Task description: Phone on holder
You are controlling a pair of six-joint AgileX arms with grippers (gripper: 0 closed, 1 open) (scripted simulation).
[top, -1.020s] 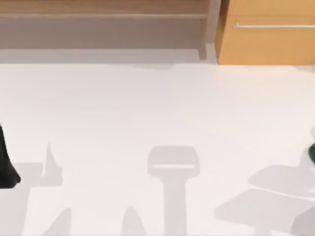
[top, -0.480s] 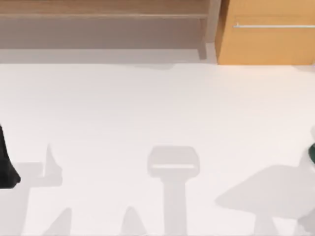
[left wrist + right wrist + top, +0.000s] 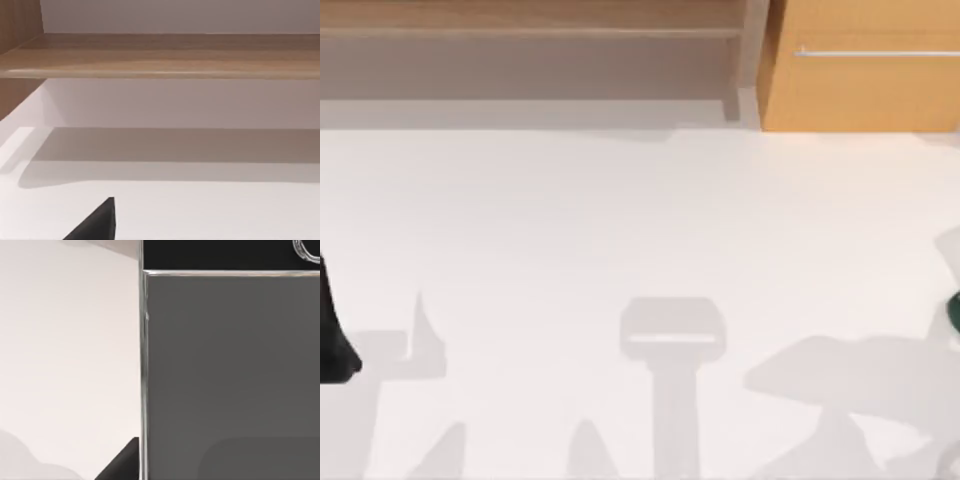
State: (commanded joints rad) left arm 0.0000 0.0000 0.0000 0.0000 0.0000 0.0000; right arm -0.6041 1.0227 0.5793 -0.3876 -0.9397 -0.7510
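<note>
While the phone [image 3: 230, 375] sits close under our right wrist camera, right half of frame, finger state untellable, no holder visible, left arm [image 3: 332, 330] parked mid-left edge, placement remains undone.

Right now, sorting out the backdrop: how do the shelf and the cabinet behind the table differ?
The shelf is pale brown wood and open-fronted; the cabinet is orange and closed. The cabinet carries a silver bar handle; the shelf has none. Both stand beyond the table's far edge.
</note>
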